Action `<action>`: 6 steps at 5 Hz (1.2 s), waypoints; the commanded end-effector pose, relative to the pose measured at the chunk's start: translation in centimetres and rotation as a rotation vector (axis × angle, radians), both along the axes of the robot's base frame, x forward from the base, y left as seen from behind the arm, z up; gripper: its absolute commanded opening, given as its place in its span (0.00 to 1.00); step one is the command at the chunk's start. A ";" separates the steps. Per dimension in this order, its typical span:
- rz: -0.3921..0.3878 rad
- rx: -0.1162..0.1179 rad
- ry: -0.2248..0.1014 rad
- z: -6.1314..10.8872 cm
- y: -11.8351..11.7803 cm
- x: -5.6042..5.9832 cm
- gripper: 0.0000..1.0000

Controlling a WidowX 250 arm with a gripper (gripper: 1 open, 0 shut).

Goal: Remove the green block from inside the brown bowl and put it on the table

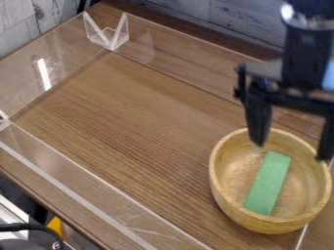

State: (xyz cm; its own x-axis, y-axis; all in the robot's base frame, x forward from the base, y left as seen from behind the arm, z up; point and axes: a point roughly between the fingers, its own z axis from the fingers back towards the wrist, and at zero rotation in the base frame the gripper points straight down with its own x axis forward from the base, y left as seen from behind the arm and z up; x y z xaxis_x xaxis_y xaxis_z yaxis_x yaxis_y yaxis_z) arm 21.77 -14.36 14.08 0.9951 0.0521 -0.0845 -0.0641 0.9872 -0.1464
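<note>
The green block (271,183) lies flat inside the brown bowl (220,179), which stands on the table (131,112) at the lower right. My gripper (291,135) points straight down above the far half of the bowl, its two dark fingers (257,119) spread wide on either side of the block's upper end. It is open and holds nothing. The fingertips hover around the height of the rim; I cannot tell whether they touch the bowl.
Low clear plastic walls (53,73) edge the tabletop on the left and front. A small clear triangular piece (107,31) stands at the far left corner. The bowl sits close to the right edge of the view.
</note>
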 end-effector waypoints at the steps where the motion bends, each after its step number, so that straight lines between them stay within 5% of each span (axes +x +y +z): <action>1: 0.032 0.001 -0.021 -1.5 -1.0 0.3 1.00; 6: 0.136 0.048 -0.015 -8.0 -0.1 -0.6 1.00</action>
State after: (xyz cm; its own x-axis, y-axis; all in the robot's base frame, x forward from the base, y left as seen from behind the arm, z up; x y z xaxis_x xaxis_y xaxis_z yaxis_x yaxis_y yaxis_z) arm 21.07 -14.45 5.80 0.9797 0.1859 -0.0755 -0.1927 0.9764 -0.0974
